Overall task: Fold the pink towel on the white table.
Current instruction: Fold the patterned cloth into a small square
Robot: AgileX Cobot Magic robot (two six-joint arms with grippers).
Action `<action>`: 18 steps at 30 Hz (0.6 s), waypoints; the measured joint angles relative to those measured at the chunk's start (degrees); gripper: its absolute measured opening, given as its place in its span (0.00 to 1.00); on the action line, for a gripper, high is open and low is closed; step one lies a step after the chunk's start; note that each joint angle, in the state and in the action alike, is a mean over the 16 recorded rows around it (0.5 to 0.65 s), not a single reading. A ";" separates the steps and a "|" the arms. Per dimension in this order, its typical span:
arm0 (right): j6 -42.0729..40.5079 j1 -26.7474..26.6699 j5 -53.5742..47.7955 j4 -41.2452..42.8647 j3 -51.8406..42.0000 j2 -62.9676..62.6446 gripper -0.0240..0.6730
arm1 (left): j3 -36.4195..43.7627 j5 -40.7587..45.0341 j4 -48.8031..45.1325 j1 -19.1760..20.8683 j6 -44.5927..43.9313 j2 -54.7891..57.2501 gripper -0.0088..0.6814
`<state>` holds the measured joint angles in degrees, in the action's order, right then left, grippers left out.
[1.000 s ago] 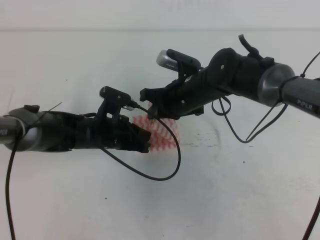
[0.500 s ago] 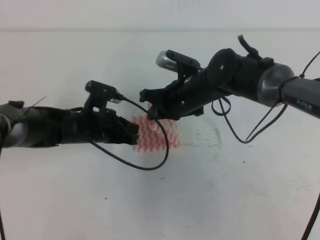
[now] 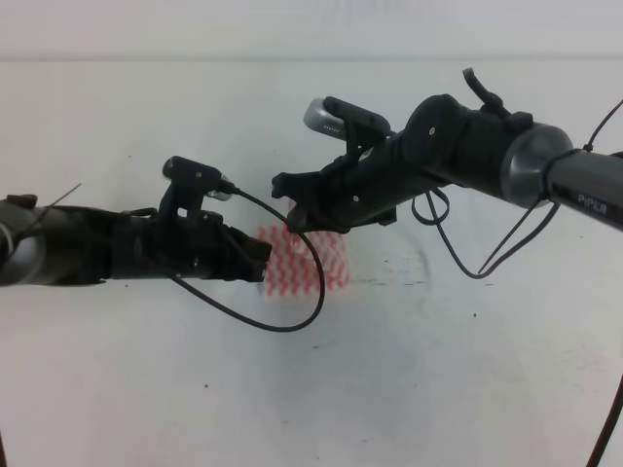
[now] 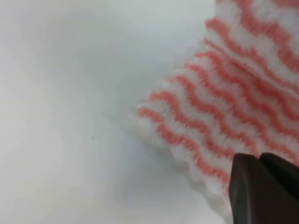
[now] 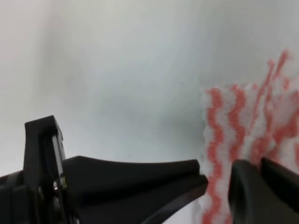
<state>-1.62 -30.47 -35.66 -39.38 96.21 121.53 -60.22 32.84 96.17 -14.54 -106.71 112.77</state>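
Folding looks nearly done — the pink towel (image 3: 310,261) lies doubled on the white table (image 3: 467,370). Left gripper (image 3: 261,263) hovers at its edge, right gripper (image 3: 284,195) above; neither grip readable. Next: check alignment.

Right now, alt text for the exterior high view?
Two black robot arms reach toward the middle of a white table, meeting over a small pink towel with pink and white zigzag stripes. The left gripper sits at the towel's left edge; the right gripper hangs above its far side. Loose black cables droop from both arms.
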 joint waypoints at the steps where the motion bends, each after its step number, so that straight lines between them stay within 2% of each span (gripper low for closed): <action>1: 0.00 0.00 0.05 -0.02 0.01 -0.03 0.01 | -0.01 0.04 0.05 0.00 -0.04 0.03 0.01; 18: -0.11 -0.19 0.19 0.06 -0.01 0.25 0.01 | -0.02 -2.64 0.65 0.00 -0.20 0.11 0.01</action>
<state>-1.73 -30.66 -35.47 -39.32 96.20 121.78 -60.24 30.20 96.82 -14.54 -106.92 112.89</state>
